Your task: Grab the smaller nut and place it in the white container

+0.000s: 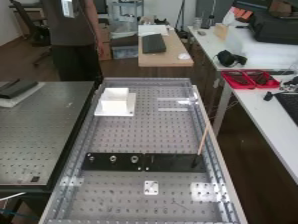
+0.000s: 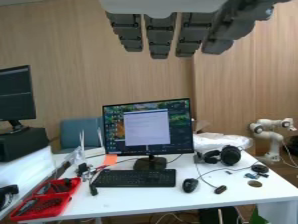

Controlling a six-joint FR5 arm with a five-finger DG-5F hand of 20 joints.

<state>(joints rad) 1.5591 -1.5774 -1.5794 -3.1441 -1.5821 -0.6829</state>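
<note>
I have the hand (image 2: pixel 159 36) open in the wrist view, its fingers straight, a little apart and nothing pinched between them, though its upper part is cut off by the edge, so the palm is hard for me to judge. Out past the fingertips I see a monitor (image 2: pixel 148 127), with a keyboard (image 2: pixel 136 177) in front of its stand and a mouse (image 2: pixel 190 185) just beside that; headphones (image 2: pixel 230 155) and a red tray (image 2: pixel 45 205) lie out there too, well apart from the fingers. The high view gives me the perforated table (image 1: pixel 126 137), but I can't work out how far or which way its things lie from the hand. On a black strip (image 1: pixel 173 162) across the table sit three small metal pieces (image 1: pixel 113 159) in a row, apart from one another; the nut I want should be among them, but they are too small for me to say which is the smaller nut, or whether all three are nuts. The white container (image 1: pixel 116 102) stands upright farther along the table on a white base; pale on pale, its rim and inside are hard to make out. A thin stick (image 1: pixel 203 141) leans with its lower end at the strip.
</note>
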